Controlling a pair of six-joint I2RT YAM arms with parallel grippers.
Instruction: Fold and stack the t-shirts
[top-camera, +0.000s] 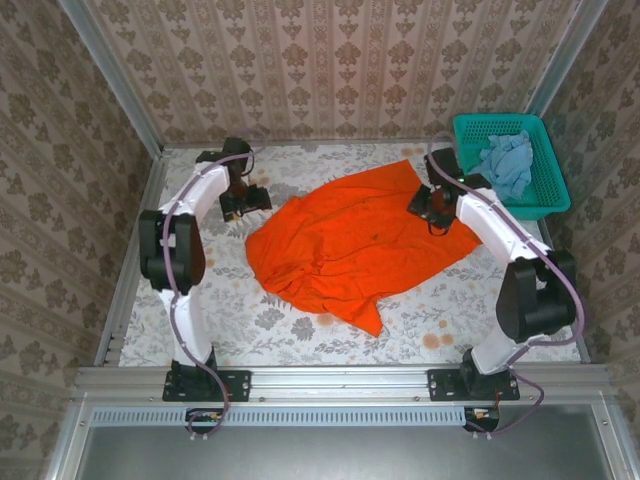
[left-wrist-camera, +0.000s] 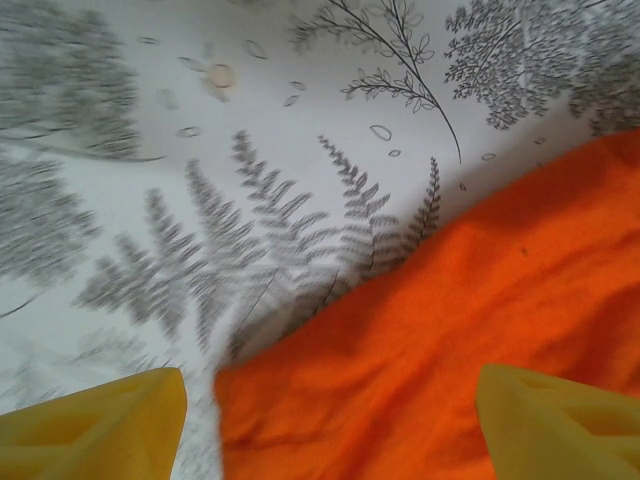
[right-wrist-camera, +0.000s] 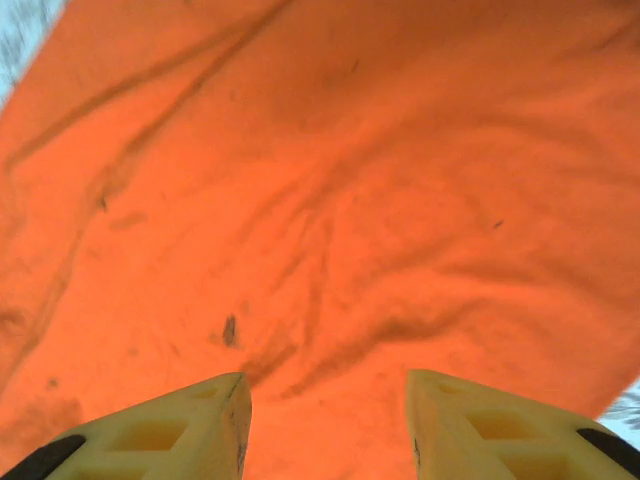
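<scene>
We see the left arm (top-camera: 195, 195) at the frame's left and the right arm (top-camera: 490, 225) at its right: white shells, black joint housings, greyish cables (top-camera: 577, 290) looping alongside (black base plates (top-camera: 235, 382) at the bottom). Our left fingers (left-wrist-camera: 100, 425) are yellow wedges with hollow recesses; the right fingers (right-wrist-camera: 170, 430) likewise, black at the lower corners.

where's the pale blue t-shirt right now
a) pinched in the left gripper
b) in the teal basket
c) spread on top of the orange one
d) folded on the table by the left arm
b: the pale blue t-shirt lies crumpled inside the teal basket at the far right corner, apart from the orange t-shirt.
</scene>
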